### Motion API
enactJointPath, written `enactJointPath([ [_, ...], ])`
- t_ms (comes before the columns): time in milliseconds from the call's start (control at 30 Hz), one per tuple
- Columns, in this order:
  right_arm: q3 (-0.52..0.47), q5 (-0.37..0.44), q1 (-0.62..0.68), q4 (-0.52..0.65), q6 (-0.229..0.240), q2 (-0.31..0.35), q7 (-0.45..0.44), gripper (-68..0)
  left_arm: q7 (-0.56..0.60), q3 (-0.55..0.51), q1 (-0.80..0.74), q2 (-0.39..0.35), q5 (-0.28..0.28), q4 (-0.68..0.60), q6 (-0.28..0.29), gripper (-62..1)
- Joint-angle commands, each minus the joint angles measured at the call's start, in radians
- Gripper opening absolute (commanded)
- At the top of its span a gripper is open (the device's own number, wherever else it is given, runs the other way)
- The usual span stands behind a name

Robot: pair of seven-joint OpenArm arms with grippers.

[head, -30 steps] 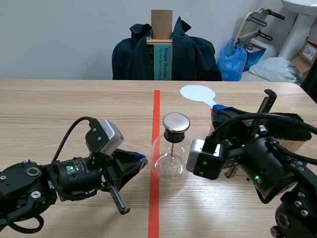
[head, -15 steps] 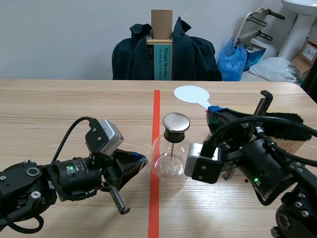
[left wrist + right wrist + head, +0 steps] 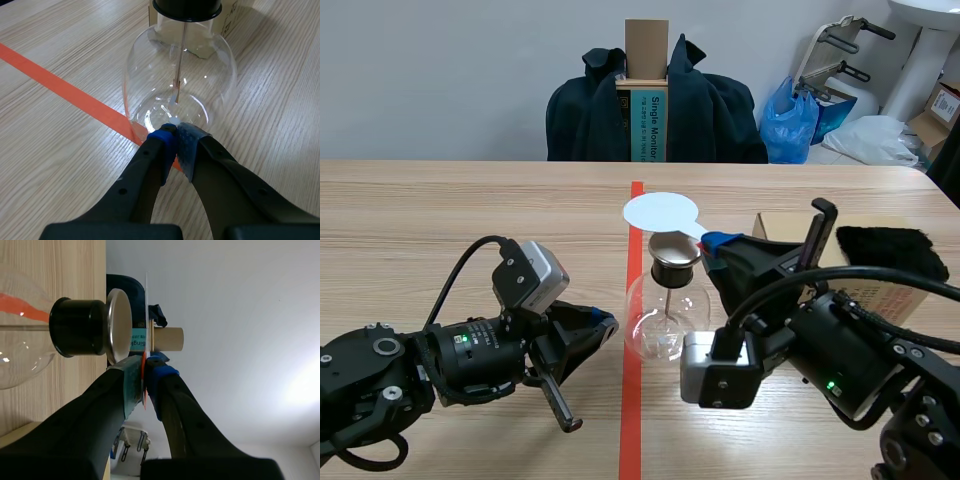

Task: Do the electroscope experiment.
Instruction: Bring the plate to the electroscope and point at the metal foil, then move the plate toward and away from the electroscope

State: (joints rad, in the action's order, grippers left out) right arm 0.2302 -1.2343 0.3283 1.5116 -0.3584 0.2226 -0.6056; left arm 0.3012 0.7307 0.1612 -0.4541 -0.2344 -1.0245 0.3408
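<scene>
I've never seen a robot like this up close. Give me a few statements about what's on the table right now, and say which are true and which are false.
1. The right gripper holds a white paddle above the metal cap of the glass flask. True.
2. The left gripper is wide open. False: its fingers are shut together, with the tips raised beside the bulb of the flask.
3. The flask lies on its side. False: it stands upright.
4. A black furry piece lies on top of a cardboard box. True.
</scene>
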Motion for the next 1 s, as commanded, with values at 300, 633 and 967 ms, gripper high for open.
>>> enactJointPath([
  [300,-0.006,-0.024,0.002,0.017,-0.011,0.008,-0.039,-66.9,0.017,-0.009,0.008,0.008,-0.008,-0.015,0.001,-59.1],
  [633,-0.006,-0.038,0.005,0.017,-0.011,0.008,-0.041,-66.9,0.017,-0.009,0.008,0.008,-0.008,-0.015,0.001,-59.1],
  [967,-0.006,-0.038,0.005,0.017,-0.011,0.008,0.033,-66.8,0.017,-0.009,0.008,0.008,-0.008,-0.015,0.001,-59.1],
])
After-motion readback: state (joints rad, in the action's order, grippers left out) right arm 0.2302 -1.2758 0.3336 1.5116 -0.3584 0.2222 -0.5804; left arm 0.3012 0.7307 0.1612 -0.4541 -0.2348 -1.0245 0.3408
